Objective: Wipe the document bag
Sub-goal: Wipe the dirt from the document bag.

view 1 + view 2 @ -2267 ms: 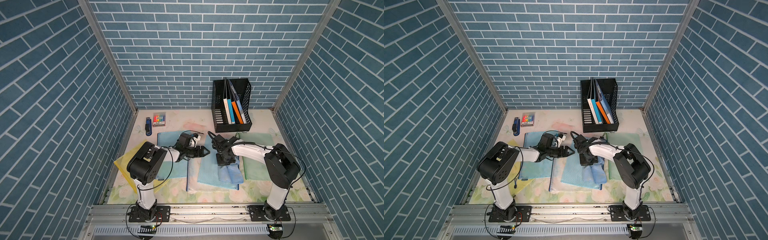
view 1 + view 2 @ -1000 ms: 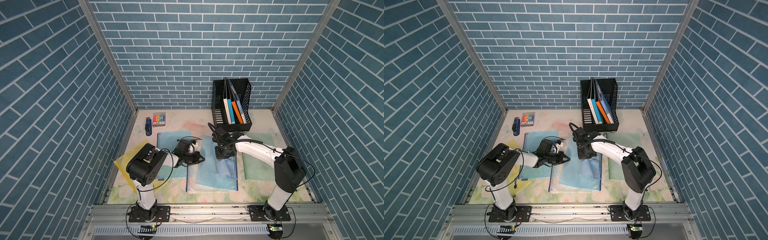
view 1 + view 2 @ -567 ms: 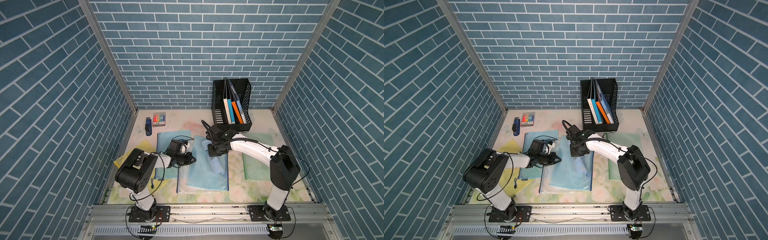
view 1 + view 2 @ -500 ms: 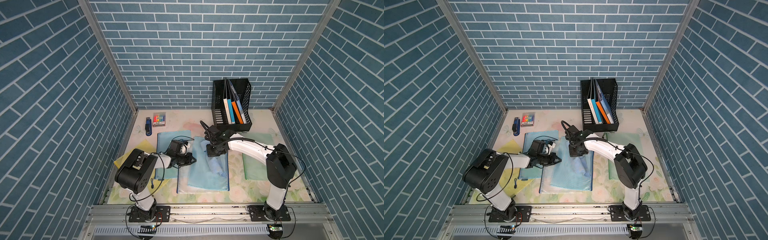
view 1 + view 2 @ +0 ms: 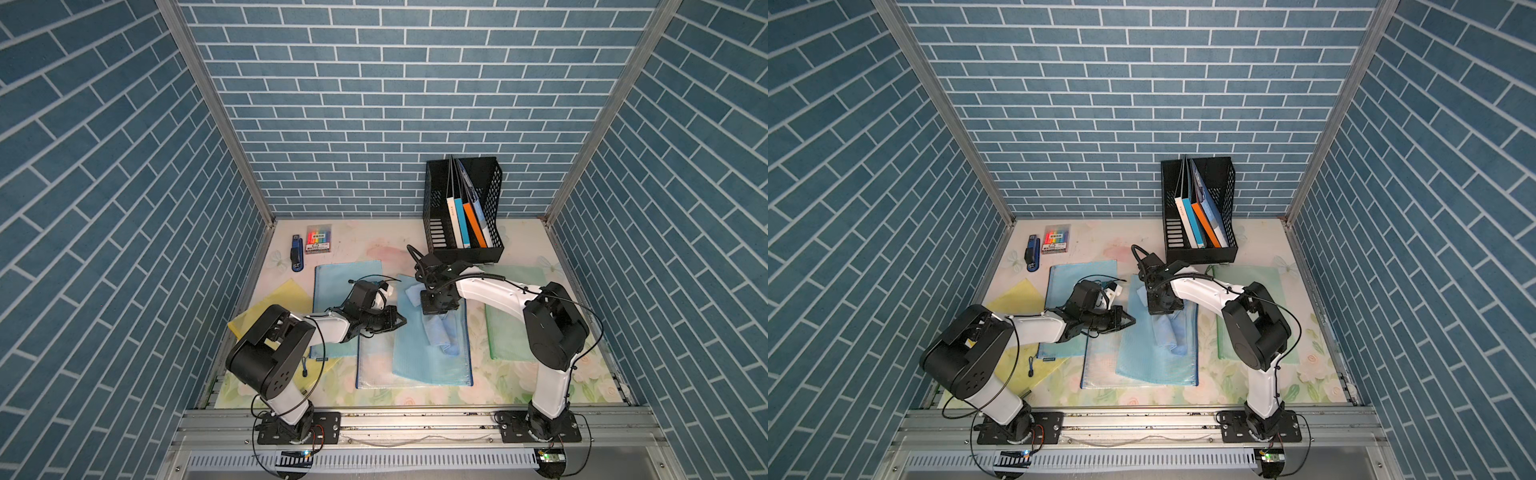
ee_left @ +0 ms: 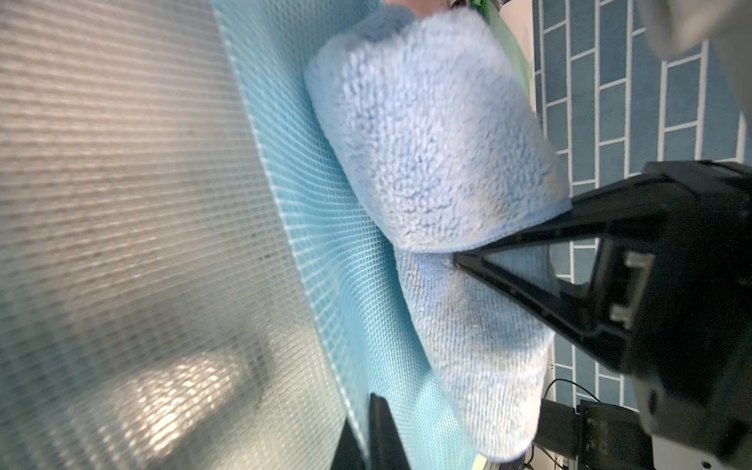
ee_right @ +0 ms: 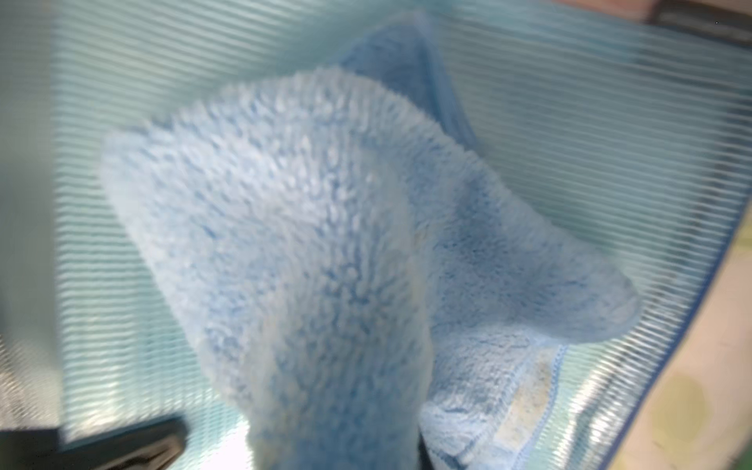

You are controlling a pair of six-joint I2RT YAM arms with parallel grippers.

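The bag [image 5: 432,361], lying flat on the table [image 5: 374,245], is judged light, limp and slippery, so it is best held at its edge, where it is pinched by the left gripper [image 5: 400,322], while the cloth [image 5: 440,338] is clenched by the right gripper [image 5: 435,309].

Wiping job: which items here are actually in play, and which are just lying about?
In use: document bag, cloth, right gripper shut on the cloth, left gripper pinching the bag's edge.
Lying about: file rack, stapler, marker pack, yellow folder, green bag, second blue bag, clear mesh bag underneath.
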